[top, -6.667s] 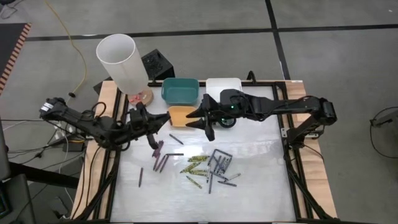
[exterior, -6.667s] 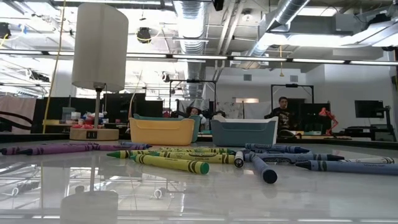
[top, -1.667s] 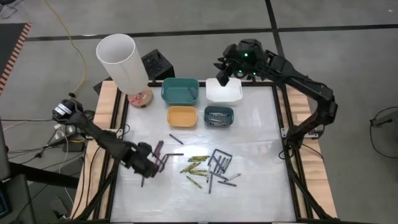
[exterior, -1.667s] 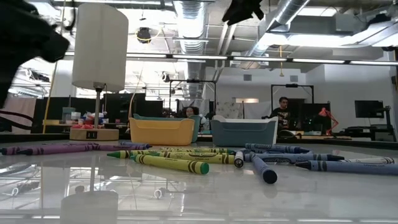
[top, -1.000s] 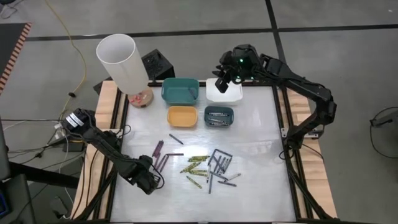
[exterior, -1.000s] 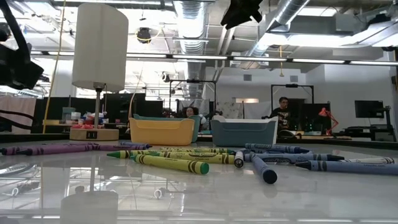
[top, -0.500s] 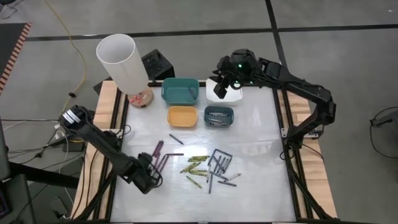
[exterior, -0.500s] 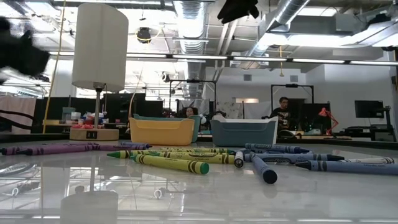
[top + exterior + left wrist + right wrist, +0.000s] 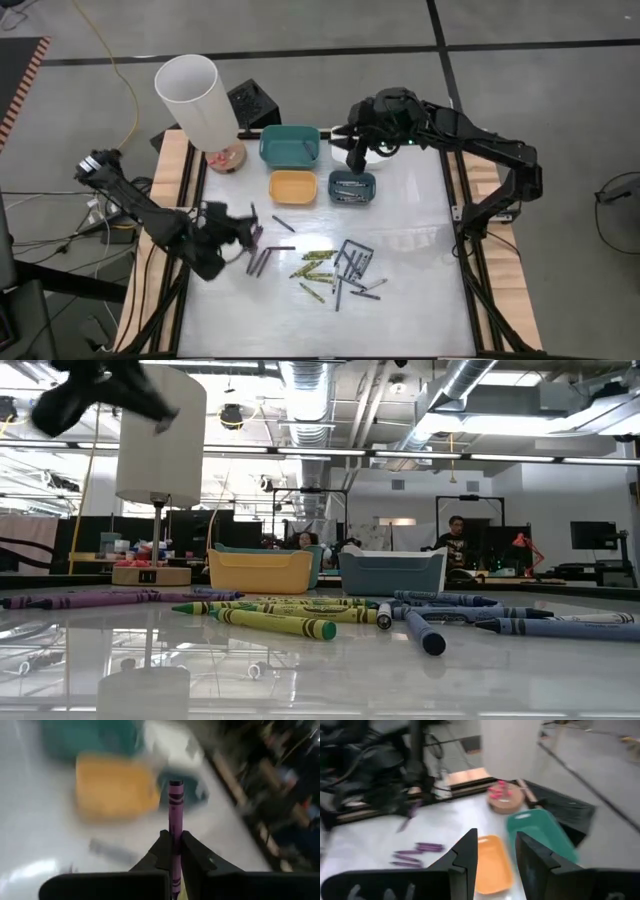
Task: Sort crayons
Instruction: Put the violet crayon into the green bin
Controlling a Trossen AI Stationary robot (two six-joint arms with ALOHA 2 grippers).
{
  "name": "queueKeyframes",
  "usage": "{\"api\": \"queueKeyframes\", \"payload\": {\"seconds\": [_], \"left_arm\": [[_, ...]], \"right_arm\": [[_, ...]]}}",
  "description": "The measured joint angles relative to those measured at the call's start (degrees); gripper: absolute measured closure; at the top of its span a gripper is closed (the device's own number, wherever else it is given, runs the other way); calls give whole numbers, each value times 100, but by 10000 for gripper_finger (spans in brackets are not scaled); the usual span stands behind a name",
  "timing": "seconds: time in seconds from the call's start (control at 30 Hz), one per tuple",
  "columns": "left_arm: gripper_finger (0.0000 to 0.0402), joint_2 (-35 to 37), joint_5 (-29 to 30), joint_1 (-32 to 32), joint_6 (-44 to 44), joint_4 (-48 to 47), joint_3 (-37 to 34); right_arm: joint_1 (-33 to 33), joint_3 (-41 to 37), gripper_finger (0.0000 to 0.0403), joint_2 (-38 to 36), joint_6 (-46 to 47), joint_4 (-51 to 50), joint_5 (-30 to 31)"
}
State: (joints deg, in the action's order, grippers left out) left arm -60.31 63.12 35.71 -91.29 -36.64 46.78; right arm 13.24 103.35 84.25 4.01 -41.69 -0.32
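I am watching the left gripper (image 9: 172, 851) pinching one purple crayon (image 9: 174, 822) between its fingers (image 9: 162, 851), which are clamped tight on it; the stick is standing up past the fingertips, a slim round rod in a matte paper wrapper with dark bands near its flat end. In the high view that gripper (image 9: 246, 232) is hanging over the left part of the tabletop (image 9: 420, 290), just beside the purple sticks lying there. The rest of the crayons (image 9: 335, 268) are lying loose on the glossy white tabletop, which is mirroring them in the low view: a few dark purple ones (image 9: 261, 258) on the left, a yellow-green bunch (image 9: 316, 262) in the middle, and grey and blue ones (image 9: 354, 268) tangled to the right; I cannot count them exactly. From the low view they are looking like short paper-wrapped cylinders with blunt tips, a dark blue one lying nearest. I am counting four small rounded plastic bins at the far side: a teal one (image 9: 290, 144), a white one largely hidden under the right arm, a yellow-orange one (image 9: 292, 186) and a blue-grey one (image 9: 351, 187) holding some crayons. The right gripper (image 9: 352, 148) is hovering above the far bins with its fingers (image 9: 465, 857) parted and nothing between them. One white lamp (image 9: 194, 97) with a tall cylindrical shade is standing at the far left corner.
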Motion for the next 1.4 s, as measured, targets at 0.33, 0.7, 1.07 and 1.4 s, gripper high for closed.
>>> {"api": "queueKeyframes", "payload": {"seconds": [0.33,0.7,1.07,1.4], "left_arm": [[399,436,-174,-1068,4953,3577,5],[399,372,-1662,-1953,6915,5302,11],[399,258,-2129,-2073,7416,5452,9],[399,205,-2260,-2251,7865,5923,11]], "right_arm": [[-797,-3,275,340,400,710,-291],[-1046,-4,275,985,820,1655,-489],[-868,-4,236,967,876,2258,-611],[-861,-4,185,988,963,2558,-717]]}}
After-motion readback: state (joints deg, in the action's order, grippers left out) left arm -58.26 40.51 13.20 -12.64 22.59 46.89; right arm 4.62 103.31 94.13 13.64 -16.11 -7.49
